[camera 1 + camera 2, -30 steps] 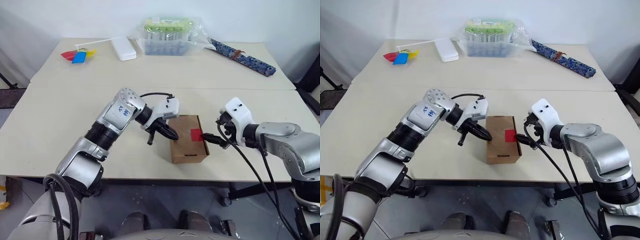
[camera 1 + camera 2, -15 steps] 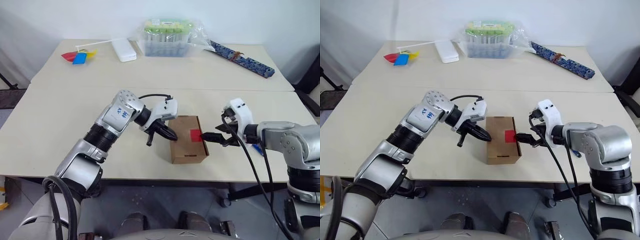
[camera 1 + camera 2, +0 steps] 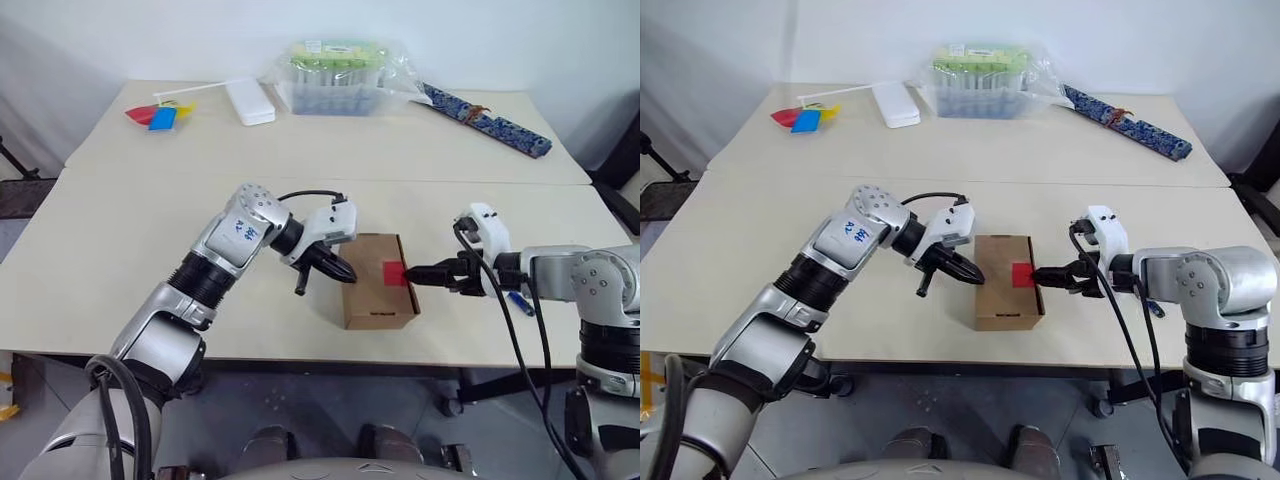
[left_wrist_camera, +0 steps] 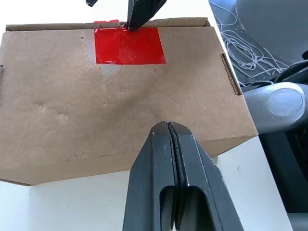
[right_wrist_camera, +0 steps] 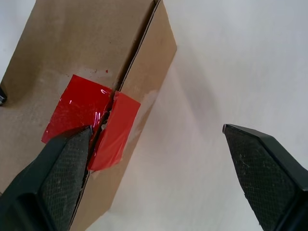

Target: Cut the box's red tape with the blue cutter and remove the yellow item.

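The brown box (image 3: 378, 292) lies near the table's front edge. Its red tape (image 3: 393, 271) sits at the right top edge and shows a split along the flap seam (image 5: 111, 103). My right gripper (image 3: 424, 273) is open. One finger (image 5: 62, 159) is at the tape and the other (image 5: 260, 154) hangs over bare table beside the box. My left gripper (image 4: 172, 137) is shut and holds nothing, with its tips against the box's left side (image 3: 340, 268). The blue cutter (image 3: 517, 299) lies on the table behind my right wrist. The yellow item is hidden.
At the back stand a plastic-wrapped green-topped container (image 3: 340, 72), a white flat case (image 3: 248, 100), a paper pinwheel (image 3: 156, 112) and a long blue patterned strip (image 3: 487, 118). Black cables (image 3: 520, 350) hang from my right wrist over the table's front edge.
My right wrist has rolled and dropped slightly to the right, while its fingers have stayed at the red tape. The left gripper and the box have not moved.
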You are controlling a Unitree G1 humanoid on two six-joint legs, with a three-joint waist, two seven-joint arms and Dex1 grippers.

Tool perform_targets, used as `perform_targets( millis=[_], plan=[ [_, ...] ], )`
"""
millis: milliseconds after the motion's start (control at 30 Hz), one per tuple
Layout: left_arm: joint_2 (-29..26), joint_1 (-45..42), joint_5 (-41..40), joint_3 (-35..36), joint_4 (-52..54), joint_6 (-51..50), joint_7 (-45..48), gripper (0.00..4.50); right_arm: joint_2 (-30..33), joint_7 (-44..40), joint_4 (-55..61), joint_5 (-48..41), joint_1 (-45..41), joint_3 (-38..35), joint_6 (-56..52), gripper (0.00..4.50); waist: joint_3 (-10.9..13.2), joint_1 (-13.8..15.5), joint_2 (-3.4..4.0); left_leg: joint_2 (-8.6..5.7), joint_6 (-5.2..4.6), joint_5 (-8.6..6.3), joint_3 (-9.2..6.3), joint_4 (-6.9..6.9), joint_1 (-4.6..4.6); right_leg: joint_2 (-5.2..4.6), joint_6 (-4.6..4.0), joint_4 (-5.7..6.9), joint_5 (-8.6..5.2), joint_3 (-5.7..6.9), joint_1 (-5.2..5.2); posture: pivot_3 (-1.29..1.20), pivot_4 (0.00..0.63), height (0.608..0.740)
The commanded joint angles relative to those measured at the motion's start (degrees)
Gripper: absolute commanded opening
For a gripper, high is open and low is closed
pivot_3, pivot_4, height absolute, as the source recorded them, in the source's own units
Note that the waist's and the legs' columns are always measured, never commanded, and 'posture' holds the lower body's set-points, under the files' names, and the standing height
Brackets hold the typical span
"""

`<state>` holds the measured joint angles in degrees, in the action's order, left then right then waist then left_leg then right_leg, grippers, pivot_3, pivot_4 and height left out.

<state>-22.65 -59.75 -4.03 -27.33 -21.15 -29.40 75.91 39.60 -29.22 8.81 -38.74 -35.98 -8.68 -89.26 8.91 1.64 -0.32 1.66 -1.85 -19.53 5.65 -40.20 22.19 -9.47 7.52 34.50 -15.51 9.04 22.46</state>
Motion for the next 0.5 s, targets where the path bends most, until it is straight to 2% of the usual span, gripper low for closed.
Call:
perform_targets(
  millis=[33,200,500],
  plan=[
    [-0.6,1.87,2.92,-2.38,-1.81,-0.42,0.0,0.01,3.34,3.49,-2.97,3.84,3.78,3.97,-3.24,4.5,-0.06,0.05,0.0,0.0,-0.01,0.0,-0.03,0.0,0.0,0.0,0.0,-0.02,0.0,0.0,-0.02,0.0,0.15,0.74],
    [-0.37,1.65,2.94,-2.36,-2.65,-0.21,-0.23,0.01,5.19,2.78,-3.6,4.76,3.39,6.6,-2.02,4.5,-0.22,0.1,-0.05,-0.02,-0.04,-0.02,-0.15,0.0,0.01,-0.01,0.0,-0.1,0.0,0.0,-0.09,0.0,0.15,0.74],
    [0.98,0.54,3.26,-1.71,-5.19,0.87,-1.87,0.01,4.95,0.29,-3.63,2.51,-1.46,6.3,-0.94,4.5,-0.28,0.09,-0.09,-0.03,-0.08,-0.02,-0.17,0.0,0.0,-0.02,0.0,-0.54,0.0,0.03,-0.32,0.0,0.15,0.74]
  ],
)
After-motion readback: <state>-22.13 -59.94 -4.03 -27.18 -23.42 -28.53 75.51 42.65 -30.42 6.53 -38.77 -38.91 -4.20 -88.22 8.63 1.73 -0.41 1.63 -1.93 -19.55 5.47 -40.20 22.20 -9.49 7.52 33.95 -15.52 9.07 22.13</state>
